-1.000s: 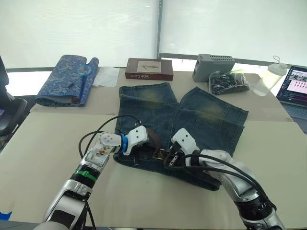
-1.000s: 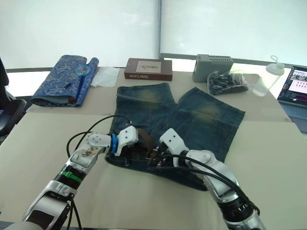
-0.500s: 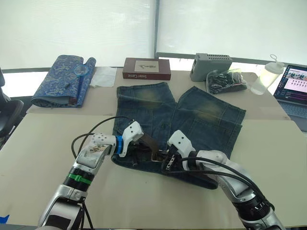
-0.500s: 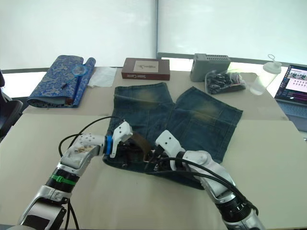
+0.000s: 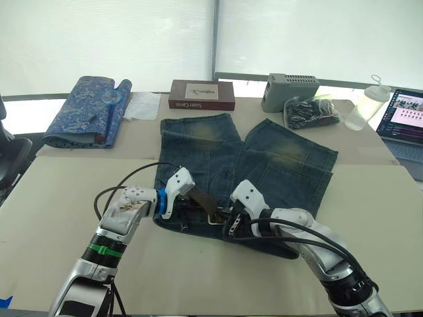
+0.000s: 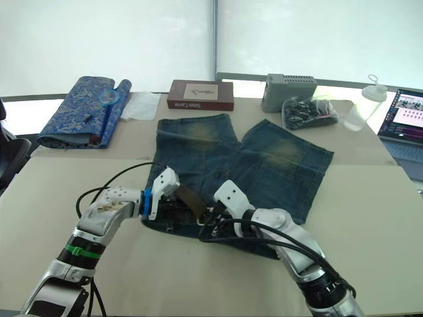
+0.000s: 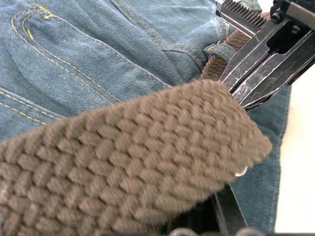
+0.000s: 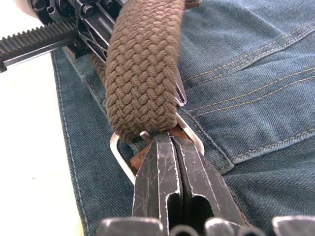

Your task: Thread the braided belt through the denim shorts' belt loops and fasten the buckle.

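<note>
Right gripper (image 8: 167,142) closed, pinching the buckle (image 8: 147,145) at the denim shorts (image 5: 277,158) waistband, near table edge. Left gripper (image 5: 184,201) clamps the braided belt (image 8: 142,73) tail. Fastening step; next, feed tail through buckle.

Both forearms reach forward and angle inward, wrists low. The left gripper (image 5: 192,201) points toward 3 o'clock, clamped on something; the right gripper (image 8: 170,147) faces it, jaws pressed together.

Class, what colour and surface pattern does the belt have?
The braided belt is brown with a woven, basket-like braid; the right wrist view shows it best.
</note>
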